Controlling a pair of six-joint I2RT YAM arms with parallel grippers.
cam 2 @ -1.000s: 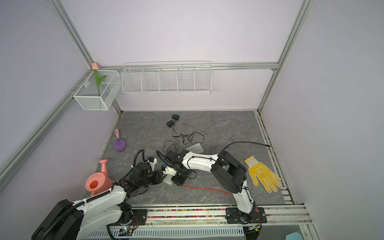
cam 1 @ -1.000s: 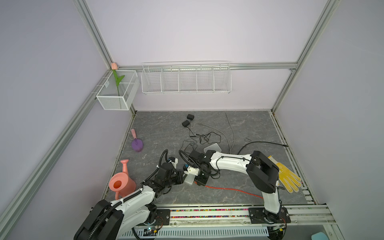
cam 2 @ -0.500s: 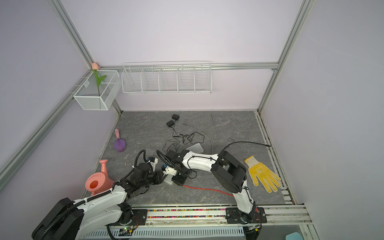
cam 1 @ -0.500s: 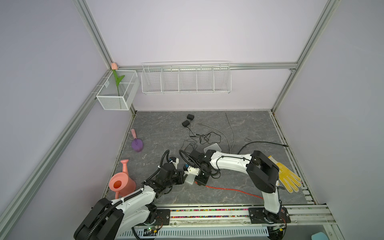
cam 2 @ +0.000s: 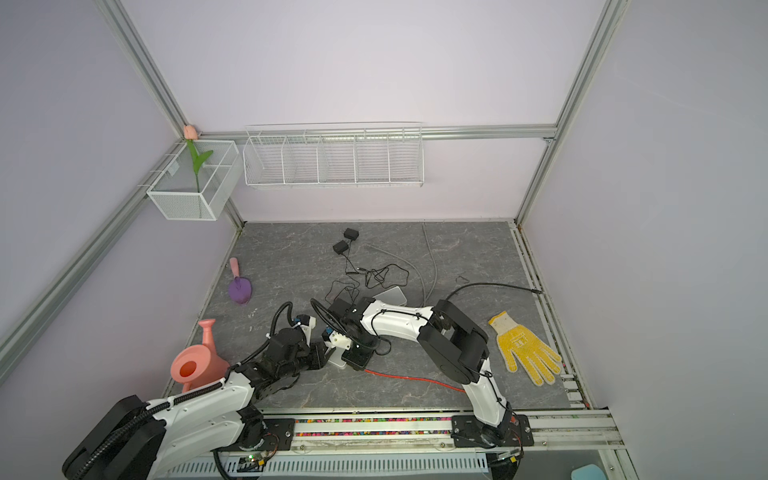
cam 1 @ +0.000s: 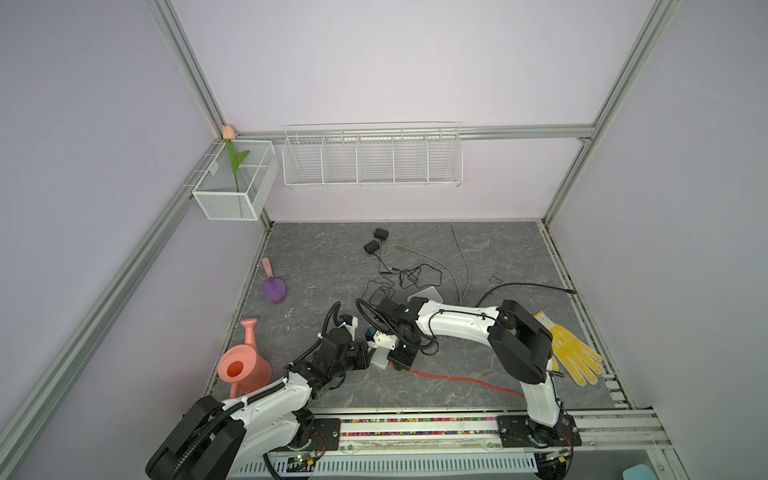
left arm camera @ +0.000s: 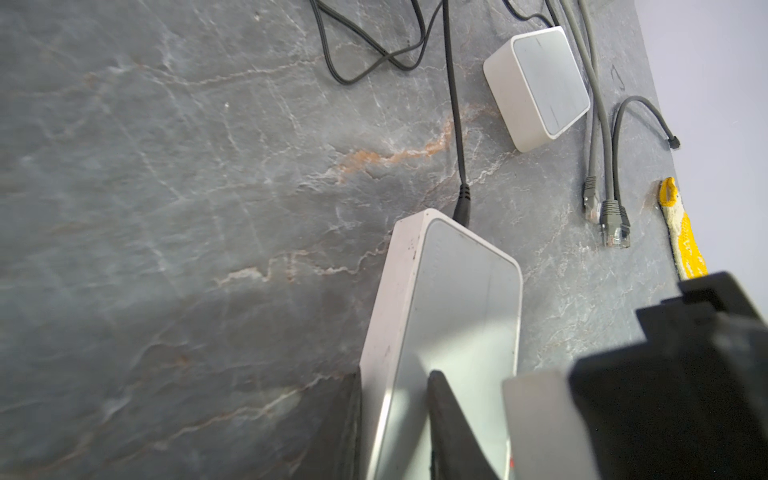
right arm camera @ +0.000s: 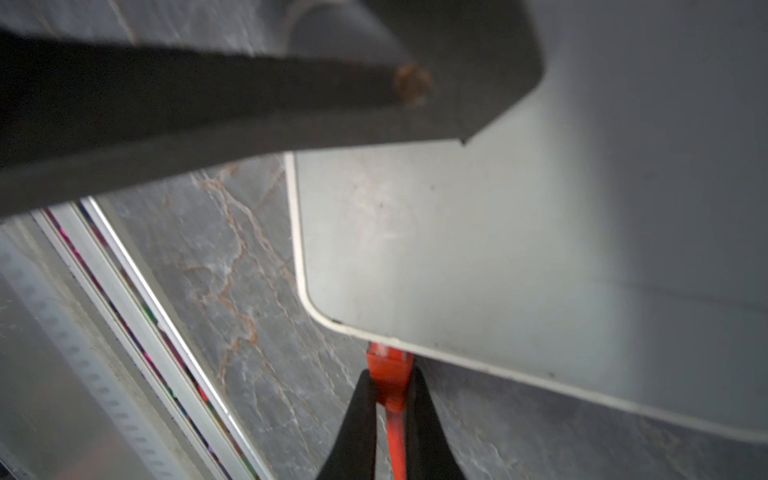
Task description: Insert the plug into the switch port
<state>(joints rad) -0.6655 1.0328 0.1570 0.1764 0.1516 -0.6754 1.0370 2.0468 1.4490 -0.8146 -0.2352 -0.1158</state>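
**Plug at the switch's rim, ports out of sight**

In both top views the right arm point(cam 1: 457, 324) covers most of the switch point(cam 1: 379, 359), and no view shows its ports. In the right wrist view the red plug point(right arm camera: 388, 361) slips its tip under the switch's rim, so whether it is seated cannot be told. On the side wall a mesh basket point(cam 1: 224, 203) holds a tulip point(cam 1: 236, 164). The left gripper point(left arm camera: 395, 376) pinches the switch's left long side. The right gripper point(right arm camera: 390, 376) is clamped on the plug, which pokes past the fingertips to the switch.
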